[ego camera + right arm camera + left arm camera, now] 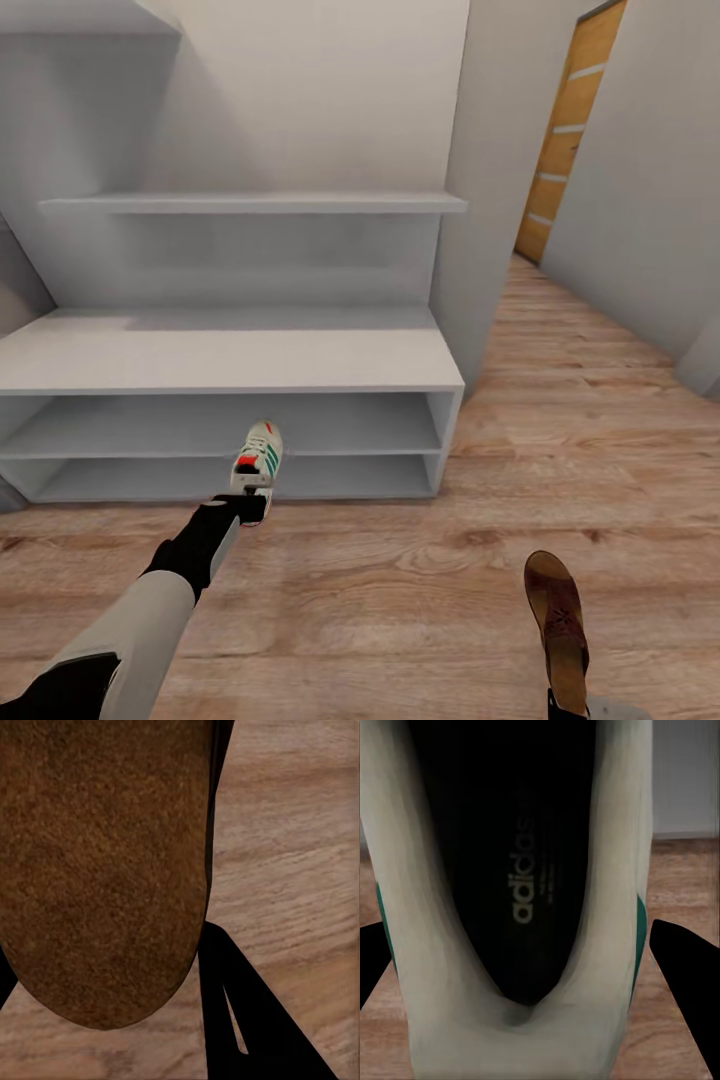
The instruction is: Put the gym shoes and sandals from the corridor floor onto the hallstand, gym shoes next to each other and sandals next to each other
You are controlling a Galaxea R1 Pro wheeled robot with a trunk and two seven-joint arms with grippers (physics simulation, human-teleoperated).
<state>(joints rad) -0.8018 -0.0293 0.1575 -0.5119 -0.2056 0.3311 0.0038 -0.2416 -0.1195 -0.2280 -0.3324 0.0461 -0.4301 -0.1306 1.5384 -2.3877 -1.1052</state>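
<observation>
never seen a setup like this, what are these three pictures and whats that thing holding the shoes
These are simulator renders from a two-armed wheeled robot. The big picture comes from a camera on its head, looking down a corridor with a wood floor and a low white shoe rack, whose shelves look bare.

The other two come from cameras near each gripper, looking along its fingers.

The left gripper holds a cream gym shoe with green stripes, just in front of the rack. In the left wrist view you look into that shoe's dark insole, with black fingers either side.

The right gripper, at the bottom edge of the head picture, holds a brown sandal by one end. In its wrist view the sandal hangs over the floor.
</observation>
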